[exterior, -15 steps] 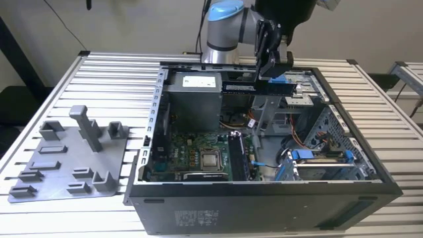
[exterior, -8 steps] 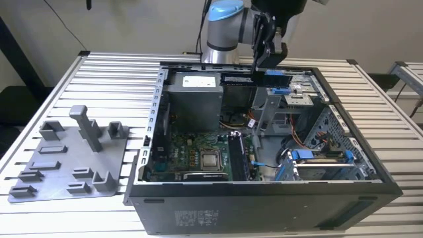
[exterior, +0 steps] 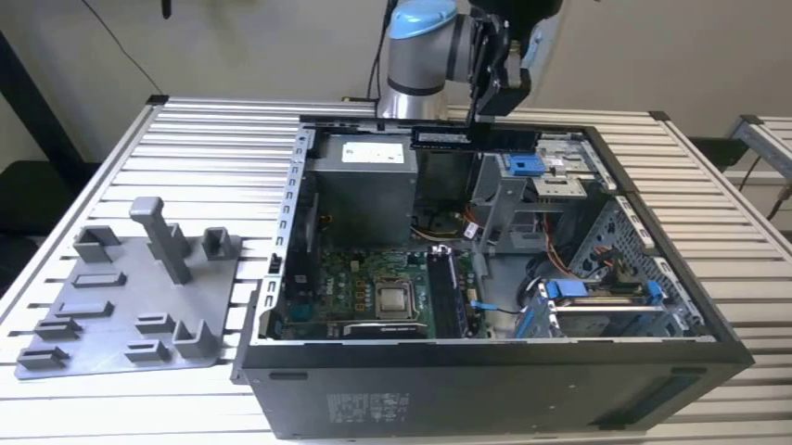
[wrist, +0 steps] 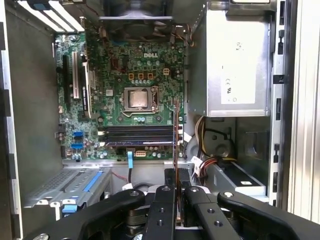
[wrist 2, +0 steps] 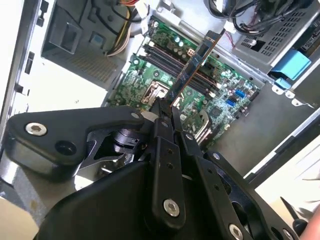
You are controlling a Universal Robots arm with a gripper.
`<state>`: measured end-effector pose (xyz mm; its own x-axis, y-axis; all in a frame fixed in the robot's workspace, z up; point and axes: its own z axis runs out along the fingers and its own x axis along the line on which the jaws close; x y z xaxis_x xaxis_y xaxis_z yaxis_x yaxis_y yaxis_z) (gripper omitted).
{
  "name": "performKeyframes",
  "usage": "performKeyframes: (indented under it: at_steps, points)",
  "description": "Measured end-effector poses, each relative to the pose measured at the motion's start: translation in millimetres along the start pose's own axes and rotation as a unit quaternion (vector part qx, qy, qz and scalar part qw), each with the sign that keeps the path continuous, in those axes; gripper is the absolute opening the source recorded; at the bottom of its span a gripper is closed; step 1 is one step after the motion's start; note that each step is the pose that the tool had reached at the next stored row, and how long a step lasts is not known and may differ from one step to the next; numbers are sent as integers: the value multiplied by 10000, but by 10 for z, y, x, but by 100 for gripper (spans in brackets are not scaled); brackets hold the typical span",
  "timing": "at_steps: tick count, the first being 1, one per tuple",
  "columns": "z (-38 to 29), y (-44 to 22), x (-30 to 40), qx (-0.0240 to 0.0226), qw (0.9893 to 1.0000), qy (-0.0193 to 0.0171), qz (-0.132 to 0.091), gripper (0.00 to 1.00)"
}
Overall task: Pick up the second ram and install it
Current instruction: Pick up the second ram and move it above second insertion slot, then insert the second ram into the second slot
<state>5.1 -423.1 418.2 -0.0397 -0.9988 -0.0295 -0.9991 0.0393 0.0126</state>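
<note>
Slatted white metal table (exterior: 185, 139) carries an open black computer case (exterior: 495, 389). High above the case's green motherboard (wrist: 130, 85), the black two-finger gripper (wrist 2: 166, 107) pinches the long dark memory stick (wrist 2: 192, 65) near its middle. Seating it well likely means keeping its edge parallel with the motherboard's dark memory slots (wrist: 137, 135) and pressing evenly.

Slatted white table (exterior: 185, 139), pale wall (exterior: 248, 46)

The second ram's (wrist 2: 192, 67) held middle hidden inside the claw (wrist 2: 164, 109); arm (exterior: 421, 37) cropped at exterior view's top
</note>
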Motion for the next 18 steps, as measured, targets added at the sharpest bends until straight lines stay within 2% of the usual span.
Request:
performKeyframes:
  at_steps: [18]
  points:
    - [1, 0, -16, 1, 10000, 10, 27, 14]
